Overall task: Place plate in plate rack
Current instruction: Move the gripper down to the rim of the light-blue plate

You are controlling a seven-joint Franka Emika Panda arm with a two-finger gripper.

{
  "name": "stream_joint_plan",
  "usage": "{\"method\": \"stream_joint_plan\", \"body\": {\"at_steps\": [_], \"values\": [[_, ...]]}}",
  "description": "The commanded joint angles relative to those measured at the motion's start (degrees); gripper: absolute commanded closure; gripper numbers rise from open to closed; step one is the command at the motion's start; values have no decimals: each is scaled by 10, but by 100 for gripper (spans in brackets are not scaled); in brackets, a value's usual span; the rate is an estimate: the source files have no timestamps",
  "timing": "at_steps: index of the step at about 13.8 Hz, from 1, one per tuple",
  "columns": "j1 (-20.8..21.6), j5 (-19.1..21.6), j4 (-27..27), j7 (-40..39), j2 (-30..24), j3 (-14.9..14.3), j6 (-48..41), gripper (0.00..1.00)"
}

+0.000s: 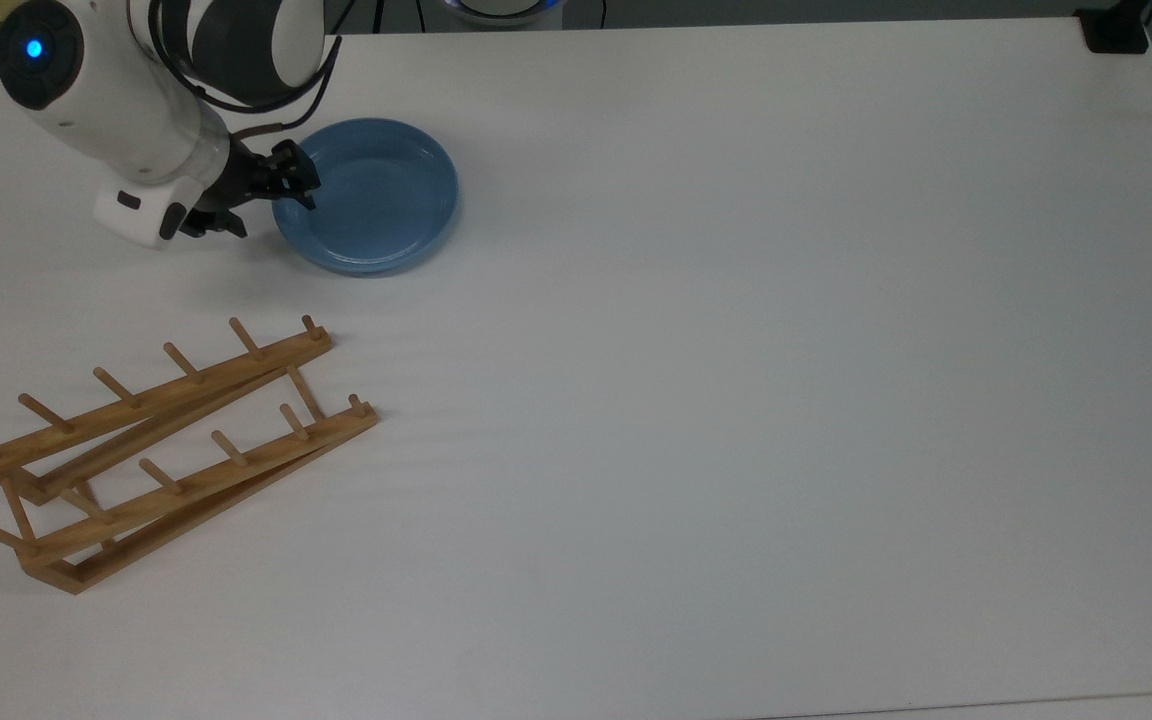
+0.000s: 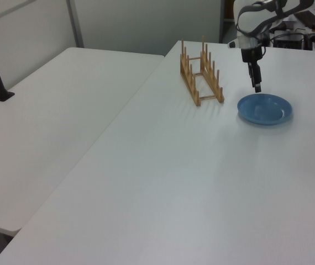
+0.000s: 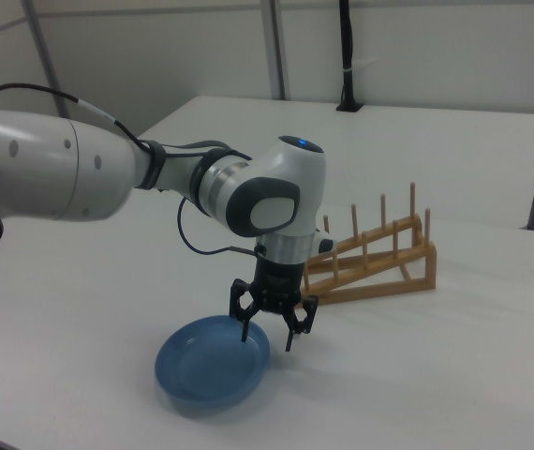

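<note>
Two task things: the plate (image 1: pixel 367 195) and the rack (image 1: pixel 161 450) are both sitting on the white table (image 1: pixel 736 350), well apart from each other.
Plate: it is lying flat, right way up, near the far edge of the table in the top view – nothing is in it.
Rack: it is standing empty, its two rows of pegs upright, toward the top view's lower left; in the right view it is sitting behind the arm.
End effector: the end effector (image 3: pixel 270 330) is hanging over the plate's rim on the rack side, fingers pointing down and spread apart, holding nothing. In the right view one finger is hanging over the inside of the plate and the other just outside the rim – so the rim is lying between them.
Contact: I cannot tell whether the fingertips are touching the plate yet; in the left view the end effector (image 2: pixel 257 87) is looking a little above the plate (image 2: pixel 264 109).
Step in hand: the arm is lining up a rim grasp – the pick is not yet made.
Next move: as I judge it, the fingers are needing to go down astride the rim and close on it; then the plate is needing lifting, tipping onto its edge and carrying to a gap between the pegs.
Risk: the glossy, thin rim is offering little to pinch, so it may slip.
</note>
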Motion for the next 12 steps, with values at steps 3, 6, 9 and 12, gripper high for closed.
{"method": "stream_joint_plan", "body": {"at_steps": [3,6,9,12], "values": [[35,20,-12,5,15,-14,44,43],[36,20,-12,4,15,-13,42,85],[36,19,-12,-1,15,-12,39,100],[36,13,-12,-4,14,-12,36,100]]}}
